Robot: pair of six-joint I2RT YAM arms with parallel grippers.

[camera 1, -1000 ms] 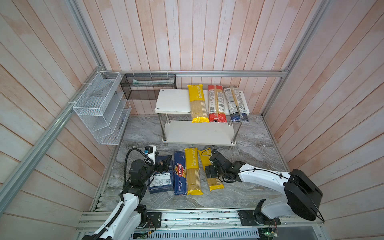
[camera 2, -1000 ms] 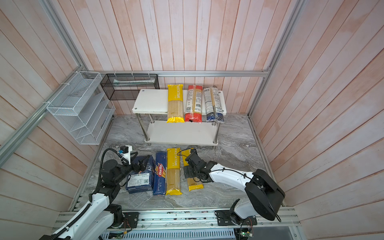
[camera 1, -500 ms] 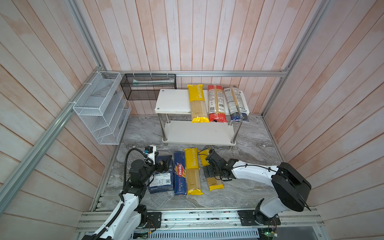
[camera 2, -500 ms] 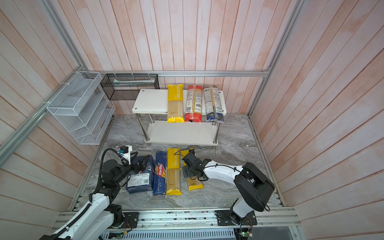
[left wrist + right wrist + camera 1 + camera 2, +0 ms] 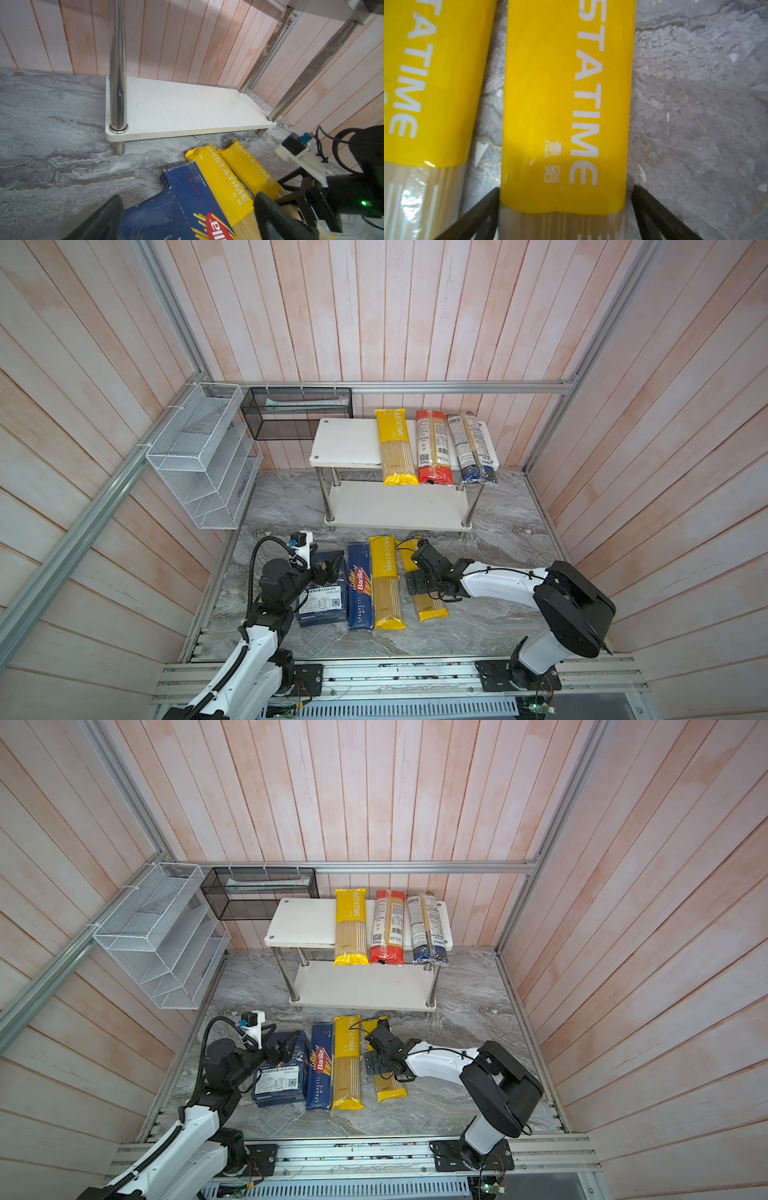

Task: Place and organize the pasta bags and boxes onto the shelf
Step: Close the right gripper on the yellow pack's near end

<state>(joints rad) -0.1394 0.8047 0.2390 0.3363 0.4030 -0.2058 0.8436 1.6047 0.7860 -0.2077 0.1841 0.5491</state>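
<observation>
Right claw [image 5: 564,207]: wide open, straddling yellow bag [image 5: 564,104] on surface [image 5: 695,104], not gripping.
Left claw [image 5: 187,216]: open, empty, above wide box [image 5: 322,597].

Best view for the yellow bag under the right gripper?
Right wrist: the yellow bag fills the frame, lettering sharp, between the open jaws of the right gripper. In both top views the bag is small, its middle covered by the gripper. Left wrist shows mostly its yellow end.

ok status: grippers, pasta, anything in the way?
Left gripper open over the Barilla boxes, holding nothing. Right gripper open, jaws straddling a yellow floor bag. Shelf top holds three bags; neighbouring yellow bag tight beside one jaw.
</observation>
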